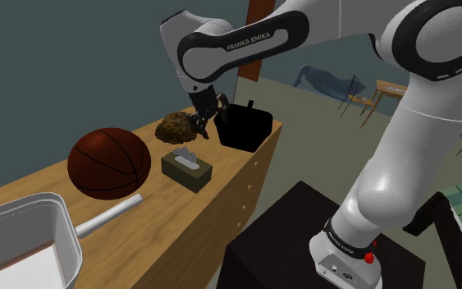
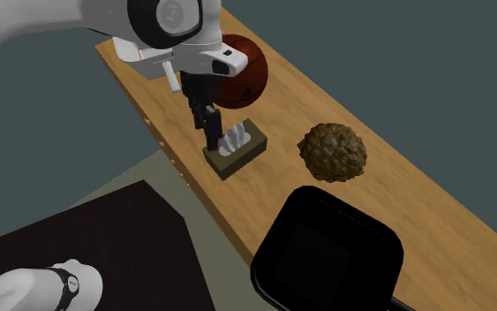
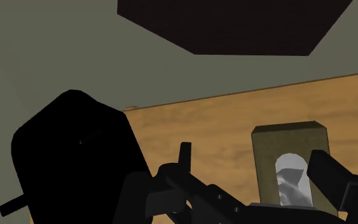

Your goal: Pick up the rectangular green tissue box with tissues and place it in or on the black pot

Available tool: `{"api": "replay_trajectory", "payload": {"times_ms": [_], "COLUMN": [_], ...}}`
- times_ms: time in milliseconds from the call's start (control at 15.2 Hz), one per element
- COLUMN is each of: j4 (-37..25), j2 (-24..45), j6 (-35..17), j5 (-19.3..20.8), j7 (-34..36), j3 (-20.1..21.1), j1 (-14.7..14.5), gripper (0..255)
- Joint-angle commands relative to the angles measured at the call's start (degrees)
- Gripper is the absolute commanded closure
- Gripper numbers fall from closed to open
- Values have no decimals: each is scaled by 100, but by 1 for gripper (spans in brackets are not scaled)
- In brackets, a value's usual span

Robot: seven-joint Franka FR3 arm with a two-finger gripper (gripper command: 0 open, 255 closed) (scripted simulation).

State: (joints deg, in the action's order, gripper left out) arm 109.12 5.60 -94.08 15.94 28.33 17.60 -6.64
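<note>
Along the counter (image 1: 231, 160), from the shoulder view's left, stand a pan (image 1: 66, 242), a ball (image 1: 108, 162), then the box (image 1: 186, 170), lying flat with its tissue (image 1: 189, 155) poking up and bare wood all round it, so I'd say it is free to be taken from above. Next comes a brown lump (image 1: 174, 126), and last the pot (image 1: 241, 130), mouth up, well placed to receive the box. The gripper (image 2: 211, 141) hangs above the box's end nearer the counter edge, fingers (image 3: 327, 172) spread apart and clasping nothing, clear of the box as far as I can see; lining up, I'd guess. From the wrist, the box sits beyond one finger rather than midway between them, so it looks off-centre.
</note>
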Motion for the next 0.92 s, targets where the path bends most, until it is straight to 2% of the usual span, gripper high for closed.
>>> {"api": "replay_trajectory", "payload": {"times_ms": [0, 528, 594, 858], "j4": [-397, -2387, -2491, -2086], "j2": [532, 2754, 2853, 2769], "j6": [104, 744, 780, 460], "j5": [184, 846, 867, 884], "j7": [248, 836, 847, 888], "j3": [61, -29, -45, -61], "j1": [-119, -777, -814, -720], "gripper": [0, 0, 0, 0]}}
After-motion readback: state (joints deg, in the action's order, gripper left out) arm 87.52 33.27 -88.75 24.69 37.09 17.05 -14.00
